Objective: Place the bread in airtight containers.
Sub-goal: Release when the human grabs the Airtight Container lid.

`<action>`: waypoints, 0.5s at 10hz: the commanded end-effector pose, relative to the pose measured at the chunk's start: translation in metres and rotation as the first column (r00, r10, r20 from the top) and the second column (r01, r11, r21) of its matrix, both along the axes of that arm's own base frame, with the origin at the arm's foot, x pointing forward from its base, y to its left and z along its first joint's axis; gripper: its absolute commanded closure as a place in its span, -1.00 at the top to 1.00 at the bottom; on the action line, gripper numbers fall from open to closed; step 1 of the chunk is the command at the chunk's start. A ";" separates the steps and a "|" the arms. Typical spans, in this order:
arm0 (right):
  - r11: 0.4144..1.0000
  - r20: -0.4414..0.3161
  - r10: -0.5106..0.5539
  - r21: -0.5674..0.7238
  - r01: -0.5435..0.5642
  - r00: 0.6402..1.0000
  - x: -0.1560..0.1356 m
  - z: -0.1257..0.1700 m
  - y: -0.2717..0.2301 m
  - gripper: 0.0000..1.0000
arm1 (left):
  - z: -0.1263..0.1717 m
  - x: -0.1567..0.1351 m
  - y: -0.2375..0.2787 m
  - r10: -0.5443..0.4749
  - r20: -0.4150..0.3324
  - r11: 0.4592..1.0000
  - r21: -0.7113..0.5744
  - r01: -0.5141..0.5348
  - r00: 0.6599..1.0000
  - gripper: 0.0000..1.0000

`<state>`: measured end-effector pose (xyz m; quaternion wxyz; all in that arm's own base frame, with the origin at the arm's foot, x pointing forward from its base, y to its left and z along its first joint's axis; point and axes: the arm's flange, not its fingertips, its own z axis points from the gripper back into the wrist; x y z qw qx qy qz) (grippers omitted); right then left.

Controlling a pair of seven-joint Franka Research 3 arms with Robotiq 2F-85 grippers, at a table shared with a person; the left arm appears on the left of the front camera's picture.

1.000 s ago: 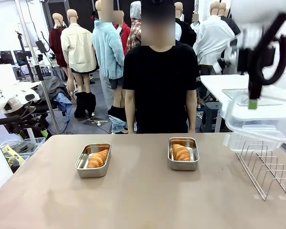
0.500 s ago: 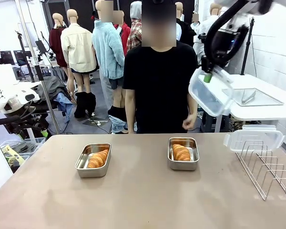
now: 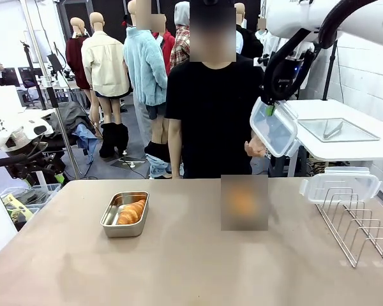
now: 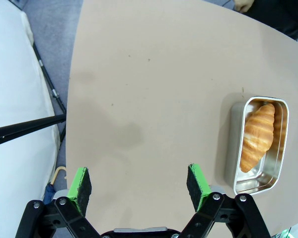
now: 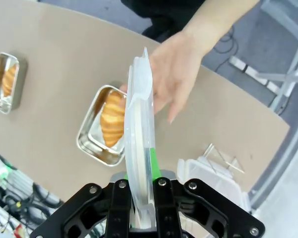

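Observation:
In the front view a steel tin (image 3: pixel 108 222) at the table's left holds a croissant (image 3: pixel 131 212). My right gripper (image 3: pixel 270 109) hangs high at the far right, shut on a clear plastic lid (image 3: pixel 274 129) that is tilted on edge. A person's hand (image 3: pixel 255 148) is raised just under that lid. From the right wrist the lid (image 5: pixel 138 124) stands edge-on between the jaws, with the hand (image 5: pixel 181 74) beside it and a second tin (image 5: pixel 87 144) with a croissant (image 5: pixel 111 119) below. Over bare table my left gripper (image 4: pixel 139 182) is open, and the left tin (image 4: pixel 236 144) and its croissant (image 4: pixel 257 136) lie to its right.
A wire rack (image 3: pixel 360 229) stands at the table's right edge with another clear lid (image 3: pixel 339 186) resting at its far end. A white side table (image 3: pixel 357 150) beyond carries a flat steel tray (image 3: pixel 338 129). The person stands at the far edge, centre.
My right arm has carried the lid from above the rack leftward, toward the person. The person's hand has risen to it. The left arm has stayed still.

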<state>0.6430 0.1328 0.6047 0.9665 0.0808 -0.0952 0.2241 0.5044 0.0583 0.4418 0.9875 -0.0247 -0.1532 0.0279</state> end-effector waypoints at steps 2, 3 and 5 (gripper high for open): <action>1.000 0.000 0.000 0.000 0.000 1.000 0.000 0.000 0.000 -1.00 | 0.002 0.000 0.000 0.018 -0.012 1.000 0.017 -0.018 1.000 1.00; 1.000 0.000 0.000 0.000 0.000 1.000 0.000 0.000 0.000 -1.00 | 0.002 0.000 0.000 0.018 -0.012 1.000 0.017 -0.018 1.000 1.00; 1.000 0.000 0.000 0.000 0.000 1.000 0.000 0.000 0.000 -1.00 | 0.002 0.000 0.000 0.018 -0.012 1.000 0.017 -0.018 1.000 1.00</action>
